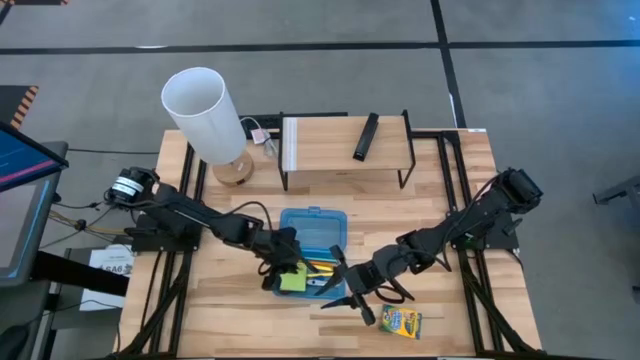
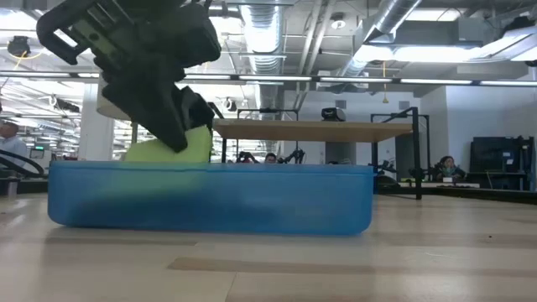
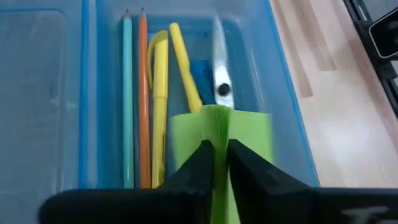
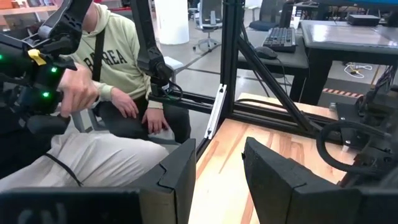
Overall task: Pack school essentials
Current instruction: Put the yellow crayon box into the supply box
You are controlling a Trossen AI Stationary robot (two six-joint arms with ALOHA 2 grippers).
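Note:
The translucent blue case (image 1: pixel 313 228) lies open mid-table. Its tray (image 3: pixel 292 124) holds a teal pencil (image 3: pixel 127 93), an orange pencil (image 3: pixel 143 93), yellow ones (image 3: pixel 183 62), the blue eraser (image 3: pixel 202 78) and the scissors (image 3: pixel 221 68). My left gripper (image 1: pixel 285 268) is over the tray's near-left part, shut on the lime-green sticky-note pad (image 1: pixel 292 283). My right gripper (image 1: pixel 352 298) is open just right of the tray, touching nothing. The yellow-green crayon box (image 1: pixel 400 322) lies flat on the table beside it, toward the near edge. My left gripper pinches the sticky-note pad between its two fingers (image 3: pixel 202 165), which come from above, slanting down into the tray. The pad's far end (image 3: pixel 249 127) juts out past the fingertips over the scissors. In the low view the pad (image 2: pixel 172 149) is tilted, its lower part hidden behind the case wall.
A lamp with a white shade (image 1: pixel 205 108) stands at the far left. A wooden shelf (image 1: pixel 330 140) at the far middle carries the black remote (image 1: pixel 366 137). A seated person (image 4: pixel 112 68) shows beyond the table in the right wrist view. Bare tabletop lies at the near left.

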